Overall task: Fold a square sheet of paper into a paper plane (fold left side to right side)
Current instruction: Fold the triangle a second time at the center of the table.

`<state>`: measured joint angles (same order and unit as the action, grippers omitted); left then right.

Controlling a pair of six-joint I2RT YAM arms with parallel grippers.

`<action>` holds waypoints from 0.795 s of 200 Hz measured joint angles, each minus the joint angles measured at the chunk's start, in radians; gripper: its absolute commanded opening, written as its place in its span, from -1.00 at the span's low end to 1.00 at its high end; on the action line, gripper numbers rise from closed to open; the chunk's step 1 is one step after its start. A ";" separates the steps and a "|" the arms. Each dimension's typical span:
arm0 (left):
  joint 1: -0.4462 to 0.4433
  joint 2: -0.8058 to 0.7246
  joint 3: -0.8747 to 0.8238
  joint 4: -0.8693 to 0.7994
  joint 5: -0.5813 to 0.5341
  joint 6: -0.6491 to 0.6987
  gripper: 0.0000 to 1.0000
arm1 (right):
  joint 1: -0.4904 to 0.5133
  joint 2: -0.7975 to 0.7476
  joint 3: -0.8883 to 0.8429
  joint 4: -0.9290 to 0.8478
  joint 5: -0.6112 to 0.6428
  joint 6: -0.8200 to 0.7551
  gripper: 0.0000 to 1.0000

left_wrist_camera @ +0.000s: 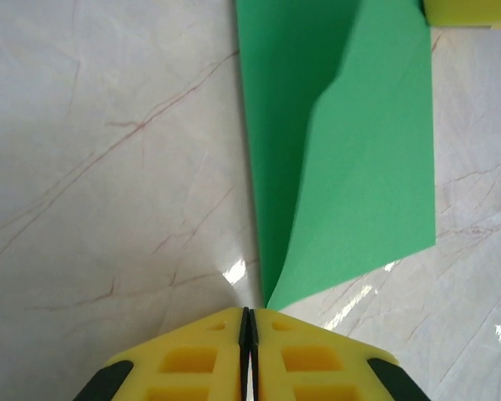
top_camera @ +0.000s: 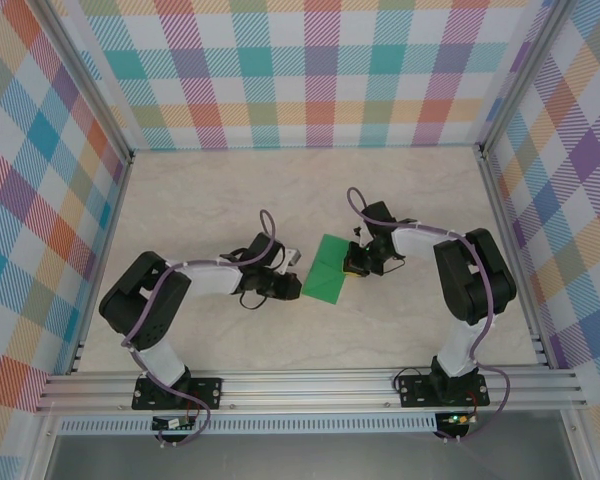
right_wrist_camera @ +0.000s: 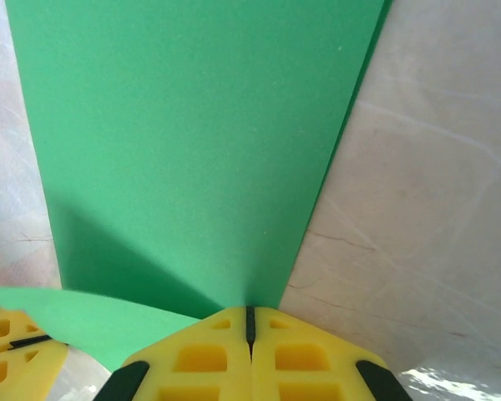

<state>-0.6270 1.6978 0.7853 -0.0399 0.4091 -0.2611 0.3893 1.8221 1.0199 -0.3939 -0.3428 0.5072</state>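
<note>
The square sheet of paper (top_camera: pixel 325 272) is bright green and lies folded over at the middle of the table, between my two grippers. In the left wrist view the paper (left_wrist_camera: pixel 367 167) rises as a curved flap. Its near corner ends right at the tip of my left gripper (left_wrist_camera: pixel 249 311), whose jaws are slightly apart. My right gripper (right_wrist_camera: pixel 250 309) is shut on the opposite edge of the paper (right_wrist_camera: pixel 192 125), which runs straight into its seam. From above, the left gripper (top_camera: pixel 296 262) is at the paper's left edge and the right gripper (top_camera: pixel 356 262) at its right edge.
The tabletop (top_camera: pixel 310 190) is pale marble, walled by plaid panels (top_camera: pixel 280 70) at the back and both sides. An aluminium rail (top_camera: pixel 310 385) runs along the near edge, with both arm bases bolted to it.
</note>
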 measured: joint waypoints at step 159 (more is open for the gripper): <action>0.021 0.041 0.213 -0.070 0.057 -0.012 -0.11 | -0.016 -0.628 -0.289 -0.026 0.113 -0.021 0.92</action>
<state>-0.6060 1.7390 0.9985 -0.1097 0.4660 -0.2729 0.3729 1.1938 0.7307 -0.4198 -0.2298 0.4866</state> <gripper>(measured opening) 0.446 0.954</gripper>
